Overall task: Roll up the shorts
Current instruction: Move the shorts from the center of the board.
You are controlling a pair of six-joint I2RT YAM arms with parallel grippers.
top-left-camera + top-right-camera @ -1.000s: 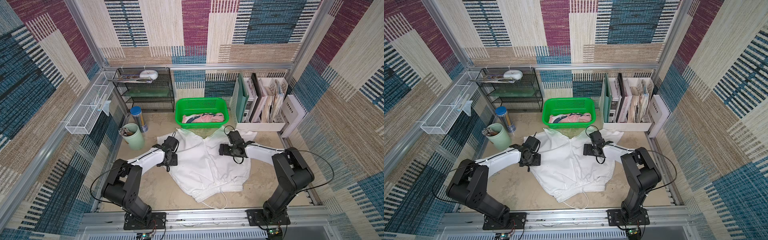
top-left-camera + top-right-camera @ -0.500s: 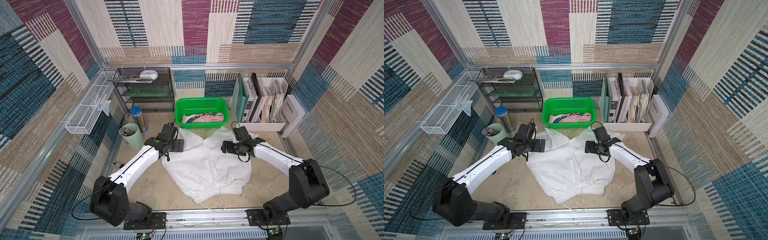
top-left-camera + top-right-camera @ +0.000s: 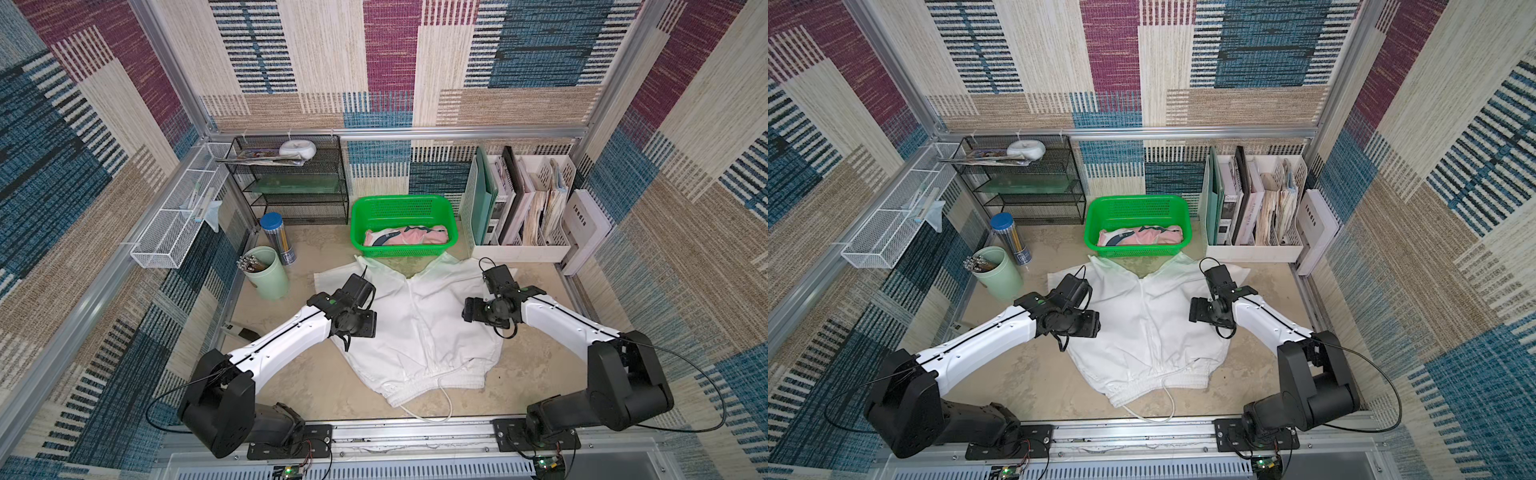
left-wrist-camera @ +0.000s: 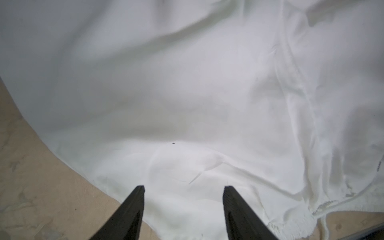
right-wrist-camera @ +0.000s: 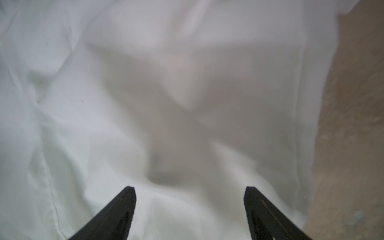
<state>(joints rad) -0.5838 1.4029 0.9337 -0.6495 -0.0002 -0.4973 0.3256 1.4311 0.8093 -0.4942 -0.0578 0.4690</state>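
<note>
The white shorts point(image 3: 419, 328) point(image 3: 1150, 332) lie spread flat on the table, waist and drawstring point(image 3: 444, 399) toward the front, legs toward the back. The pink shorts point(image 3: 409, 237) point(image 3: 1142, 237) lie bundled in the green basket point(image 3: 401, 201) point(image 3: 1136, 201). My left gripper point(image 3: 359, 328) point(image 4: 184, 188) points down over the white shorts' left edge, open, with only cloth below. My right gripper point(image 3: 473, 311) point(image 5: 190, 189) hovers over their right side, open wide and holding nothing.
A green cup of pencils point(image 3: 268, 272) and a blue-lidded tube point(image 3: 278, 237) stand left of the shorts. A black mesh shelf point(image 3: 291, 187) is at the back left and a white file organizer point(image 3: 519, 208) at the back right. A wire basket point(image 3: 178, 224) hangs on the left wall.
Both grippers have risen a little and shifted to the right over the white shorts. The left jaws stand narrower than half a second ago. The shorts lie about as before.
</note>
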